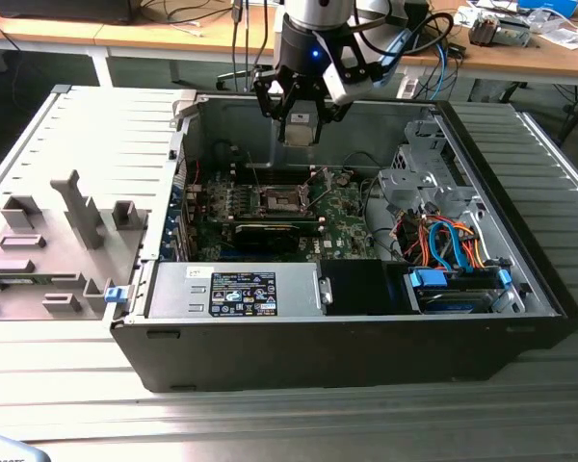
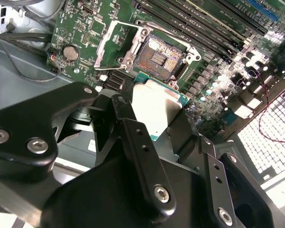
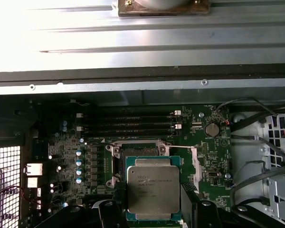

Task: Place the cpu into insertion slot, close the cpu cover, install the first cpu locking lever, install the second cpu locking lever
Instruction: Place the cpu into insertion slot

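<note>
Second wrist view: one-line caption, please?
The pincer grips the cpu, not yet seated in the bare insertion slot; cpu cover flipped open.

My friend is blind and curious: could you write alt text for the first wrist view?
The gripper holds the cpu, its silver-grey face showing, over the uncovered insertion slot on a green circuit board. Grey cables run beside the board, and the metal case wall lies beyond.

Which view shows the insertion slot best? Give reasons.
The second wrist view: the insertion slot lies open, dark centre exposed. In the first wrist view the cpu hides most of it; in the exterior view it looks small and distant.
</note>
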Controlling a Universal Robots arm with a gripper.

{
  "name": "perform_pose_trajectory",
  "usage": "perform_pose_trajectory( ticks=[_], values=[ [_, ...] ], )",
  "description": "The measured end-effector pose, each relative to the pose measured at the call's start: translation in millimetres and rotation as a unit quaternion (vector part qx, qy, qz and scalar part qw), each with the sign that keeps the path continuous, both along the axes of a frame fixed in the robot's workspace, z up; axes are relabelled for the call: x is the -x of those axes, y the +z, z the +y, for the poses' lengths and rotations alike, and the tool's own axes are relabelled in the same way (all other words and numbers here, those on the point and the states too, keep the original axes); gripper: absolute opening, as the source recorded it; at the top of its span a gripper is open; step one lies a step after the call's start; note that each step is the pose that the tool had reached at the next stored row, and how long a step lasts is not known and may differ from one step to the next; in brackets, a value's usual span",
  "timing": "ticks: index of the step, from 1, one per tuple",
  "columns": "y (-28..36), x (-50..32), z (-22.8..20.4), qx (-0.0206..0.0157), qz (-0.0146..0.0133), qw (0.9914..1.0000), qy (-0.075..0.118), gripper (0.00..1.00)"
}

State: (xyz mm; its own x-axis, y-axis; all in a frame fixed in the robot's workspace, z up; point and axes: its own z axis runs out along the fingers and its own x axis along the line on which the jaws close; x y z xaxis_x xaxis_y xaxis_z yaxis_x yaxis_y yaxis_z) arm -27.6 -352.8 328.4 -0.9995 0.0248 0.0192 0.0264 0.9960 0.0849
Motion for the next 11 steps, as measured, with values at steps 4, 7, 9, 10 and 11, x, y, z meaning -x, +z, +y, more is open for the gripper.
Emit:
perform_pose_trajectory(
  ticks=[4, 7, 9, 10, 11],
  values=[
    [-0.7, 0.0, 0.0, 0.0, 0.0, 1.0, 0.0, 0.54],
    [-0.7, 0.0, 0.0, 0.0, 0.0, 1.0, 0.0, 0.54],
    [-0.8, 0.0, 0.0, 0.0, 0.0, 1.0, 0.0, 0.54],
    [-0.8, 0.0, 0.0, 0.0, 0.0, 1.0, 0.0, 0.54],
    [-0.7, 0.0, 0.0, 0.0, 0.0, 1.0, 0.0, 0.54]
  ],
)
